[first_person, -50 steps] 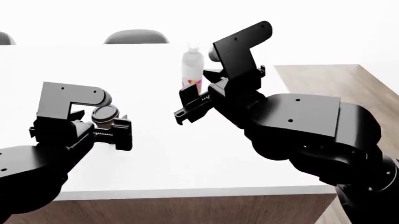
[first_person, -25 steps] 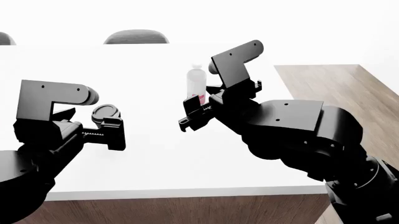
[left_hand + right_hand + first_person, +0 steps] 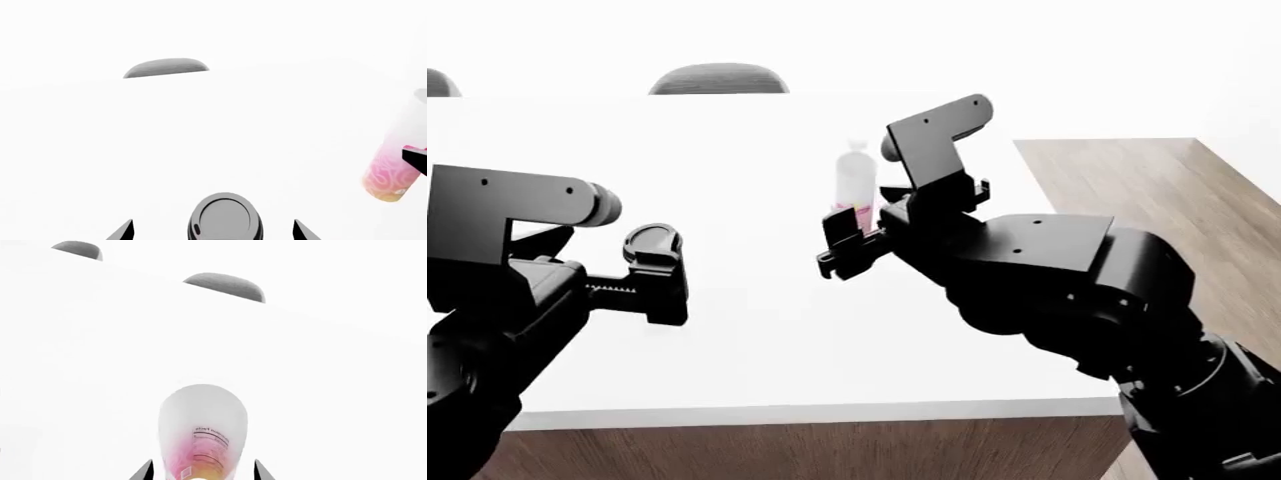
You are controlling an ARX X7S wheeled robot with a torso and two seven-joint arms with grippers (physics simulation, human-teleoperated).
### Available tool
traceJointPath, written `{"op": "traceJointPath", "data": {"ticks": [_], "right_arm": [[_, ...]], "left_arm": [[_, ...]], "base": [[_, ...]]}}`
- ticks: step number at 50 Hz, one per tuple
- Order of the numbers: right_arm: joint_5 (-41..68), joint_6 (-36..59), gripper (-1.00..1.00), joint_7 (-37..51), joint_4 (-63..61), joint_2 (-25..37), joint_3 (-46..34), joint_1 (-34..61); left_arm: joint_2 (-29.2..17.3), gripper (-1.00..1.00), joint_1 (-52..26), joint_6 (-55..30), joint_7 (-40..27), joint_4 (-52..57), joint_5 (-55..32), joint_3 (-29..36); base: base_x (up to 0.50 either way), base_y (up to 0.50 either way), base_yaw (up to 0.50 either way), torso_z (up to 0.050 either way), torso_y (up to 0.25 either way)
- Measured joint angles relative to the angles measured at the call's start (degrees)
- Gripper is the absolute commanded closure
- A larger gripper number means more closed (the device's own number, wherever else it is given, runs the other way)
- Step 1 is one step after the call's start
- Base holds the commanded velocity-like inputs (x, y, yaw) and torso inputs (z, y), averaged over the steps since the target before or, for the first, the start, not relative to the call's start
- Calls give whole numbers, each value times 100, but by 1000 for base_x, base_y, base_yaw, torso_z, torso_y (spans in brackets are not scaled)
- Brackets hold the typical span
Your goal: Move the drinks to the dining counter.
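The robot is reaching both arms out over the dining counter (image 3: 761, 330), a wide white slab with a brown wood-grain front running along its near edge. The left gripper (image 3: 647, 268) is sitting low at the left, and the coffee cup (image 3: 654, 243) is standing on the counter between its fingers; only the black lid is showing. In the left wrist view the two fingertips (image 3: 123, 231) are standing well apart, one on each side of the lid, with clear gaps, so those jaws are spread and not clamping the cup.

Right of centre, the right gripper (image 3: 857, 232) is at the pink-labelled bottle (image 3: 854, 185), which is standing upright on the white top, farther in than the cup. The right wrist view is showing the bottle between the two fingertips (image 3: 142, 472), very close to both, but I cannot tell whether they are pressing on it.

Two grey chair backs (image 3: 718, 79) are peeking over the far edge of the counter, and wooden floor (image 3: 1154, 190) is showing at the right.
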Motion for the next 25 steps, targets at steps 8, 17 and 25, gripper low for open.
{"op": "traceJointPath", "data": {"ticks": [8,17,25], "right_arm": [[1,28,-100,-4,-28,26,25,7],[20,43,-100,10,-58,47,47,20],[58,64,-100,44,-115,65,68,42]], "left_arm": [[-21,-100,11,25,-8,26,-20,22],[-49,-100,27,56,-5,40,-25,45],[-59,-100,28,87,13,42,-9,77]], "base": [[0,0,0,0,0],[0,0,0,0,0],[0,0,0,0,0]]}}
